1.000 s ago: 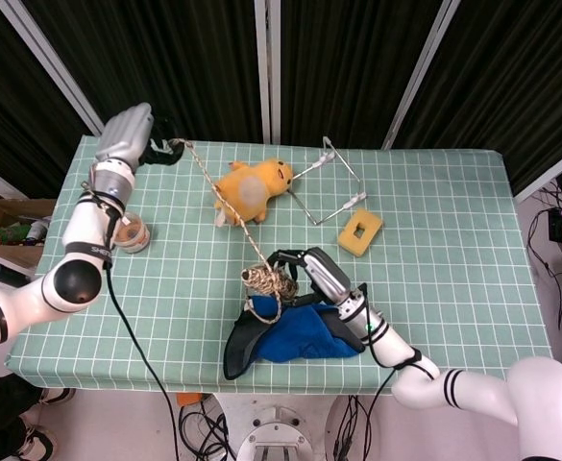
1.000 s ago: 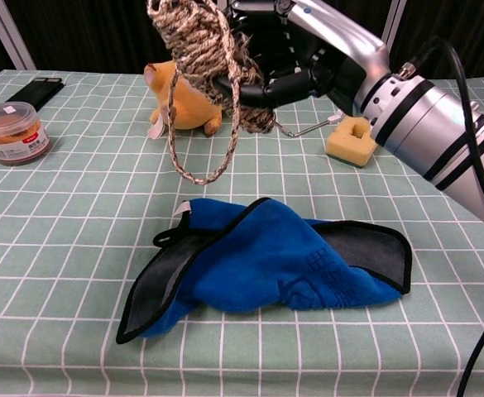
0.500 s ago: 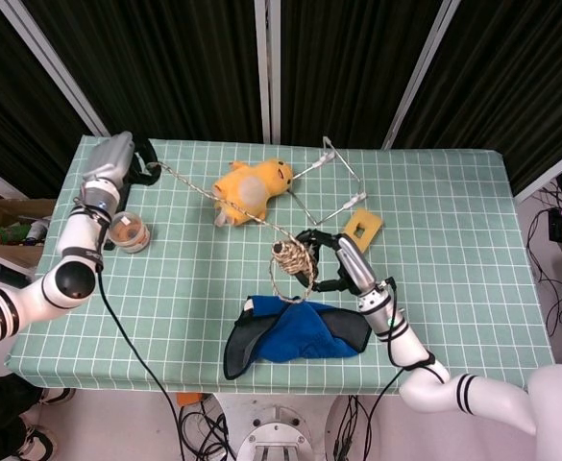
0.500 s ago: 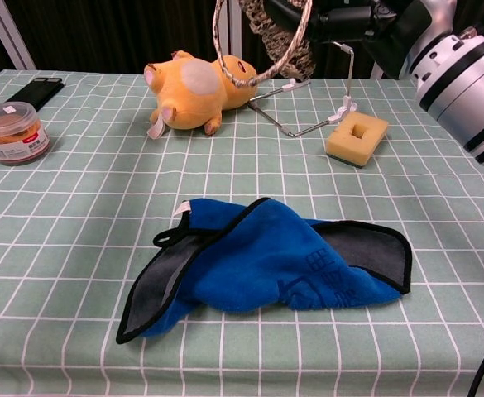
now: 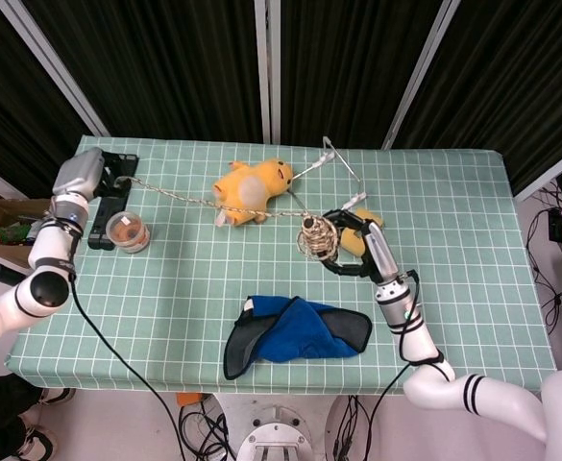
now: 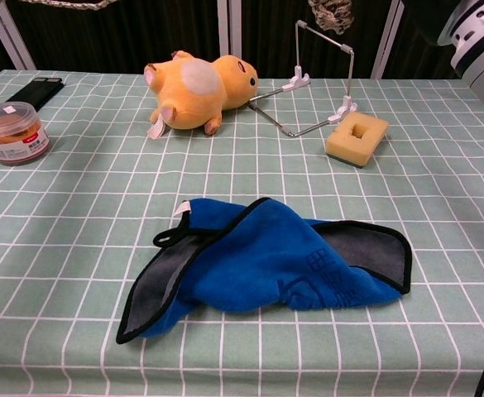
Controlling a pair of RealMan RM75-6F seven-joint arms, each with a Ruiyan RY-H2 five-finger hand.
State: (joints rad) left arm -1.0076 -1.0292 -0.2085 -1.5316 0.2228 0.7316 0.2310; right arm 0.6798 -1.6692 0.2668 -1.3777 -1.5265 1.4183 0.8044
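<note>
Two hands share one rope (image 5: 213,203), stretched taut above the table (image 5: 453,192). Right hand (image 5: 357,252) curls its fingers (image 5: 343,219) around the coiled bundle (image 5: 315,235); left hand (image 5: 79,176) grips the far end, finger position unclear. Chest view crops both hands, showing only the bundle's lower tip.

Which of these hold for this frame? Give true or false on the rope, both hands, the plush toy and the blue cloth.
1. The right hand holds the coiled bundle of rope. True.
2. The rope lies slack on the table. False: it stretches between the hands, off the table.
3. The left hand holds the rope's other end. True.
4. The yellow plush toy sits on the blue cloth. False: they lie apart.
</note>
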